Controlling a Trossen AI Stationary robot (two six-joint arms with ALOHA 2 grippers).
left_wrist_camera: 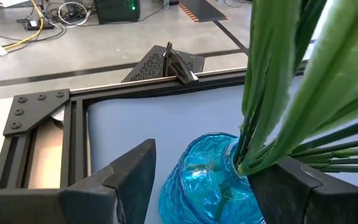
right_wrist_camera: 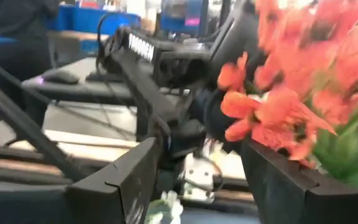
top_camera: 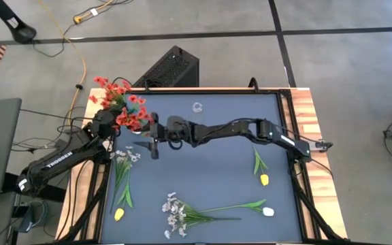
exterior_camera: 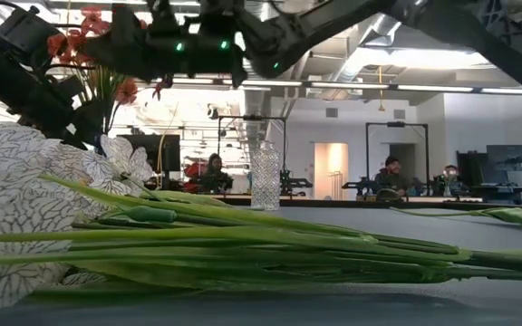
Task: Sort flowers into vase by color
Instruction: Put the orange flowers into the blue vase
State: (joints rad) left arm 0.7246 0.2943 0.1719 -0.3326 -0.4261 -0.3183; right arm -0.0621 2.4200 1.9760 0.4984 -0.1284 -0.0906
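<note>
Your left pincer (left_wrist_camera: 204, 186) stood part open around a blue glass vase (left_wrist_camera: 213, 180), one finger on each side of it, so I judged it was gripping it. Out of that vase rose the green stems of the red flowers (top_camera: 121, 102), which sat near the bench's far left corner. Your right pincer (top_camera: 154, 133) had its fingers part open too and held nothing; it hovered just beside the red blossoms, reaching across the bench (top_camera: 209, 163) from the right. Farther out, a clear glass vase (top_camera: 197, 107) stood empty toward the far edge. The rest of the flowers lay flat on the bench: a yellow tulip (top_camera: 119, 214) and a small white spray (top_camera: 124, 156) on the left, a bigger white spray (top_camera: 175, 212) near the front, a white tulip (top_camera: 268, 211) beside it, and another yellow tulip (top_camera: 264, 179) on the right. By my reading you had the red bunch sorted and everything else was left to do.
</note>
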